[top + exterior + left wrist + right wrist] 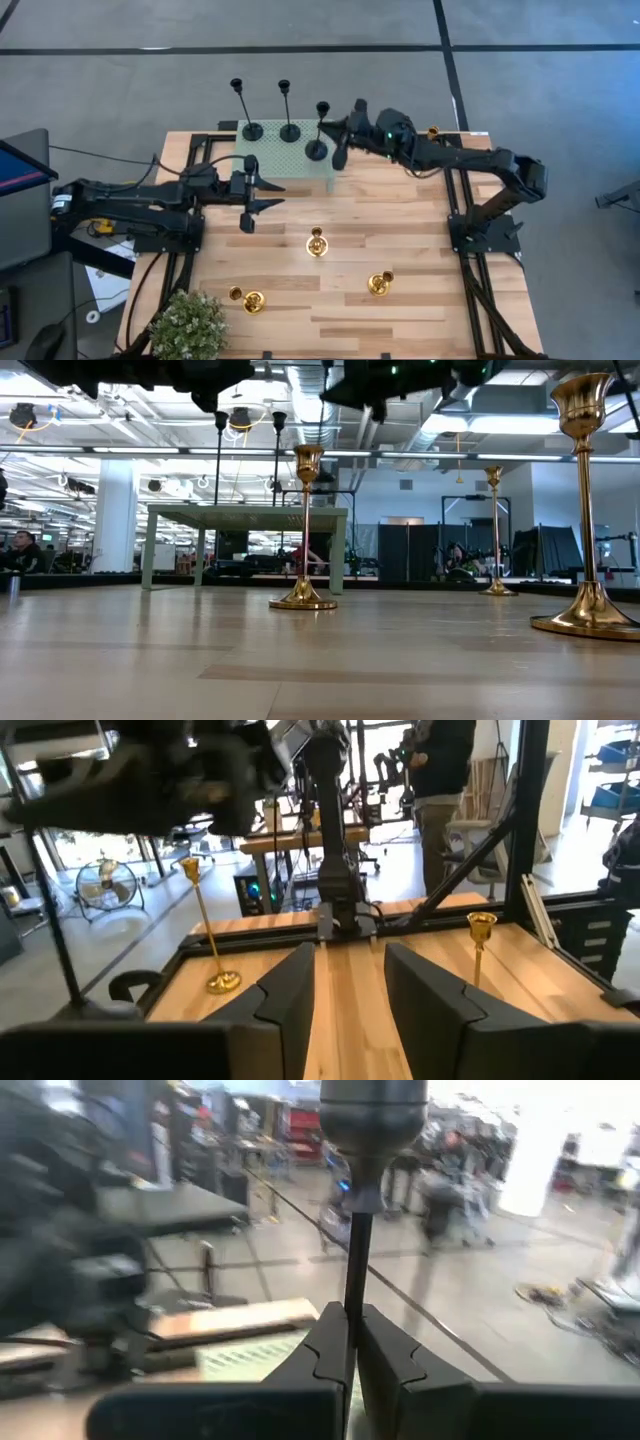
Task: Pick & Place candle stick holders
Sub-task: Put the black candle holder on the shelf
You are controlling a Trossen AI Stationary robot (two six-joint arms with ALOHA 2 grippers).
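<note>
1. Wooden surface (400, 210) spread beneath both arms, with a raised green stand (290, 160) at its far edge, under and just beside the right claw.
2. Right claw (335, 135) reaching over the stand's corner, shut tight on the thin stem of a black candle stick holder (318, 140); in the right wrist view the stem (356, 1270) rises upright from between the pinched fingers (320, 1355). Base over the stand's edge; contact with the stand cannot be told.
3. Left claw (250, 195) waiting over the surface just short of the stand, partly open and holding nothing; bare wood visible between its fingers (290, 990).
4. Two more black holders (252, 125) (289, 125) upright on the stand, just beyond the right claw toward the left arm.
5. Gold holders: one (317, 242) near the left claw toward the surface's middle, one (380, 283) and one (250, 300) well apart from both claws nearer the front, one (433, 131) at the far edge behind the right arm.
6. Likely step: placing the third black holder beside its two mates.
7. Next move, judged: lower until the base sits flat, keep the stem vertical, open gently, then retreat straight back to avoid toppling the tall, thin piece or its neighbours.
</note>
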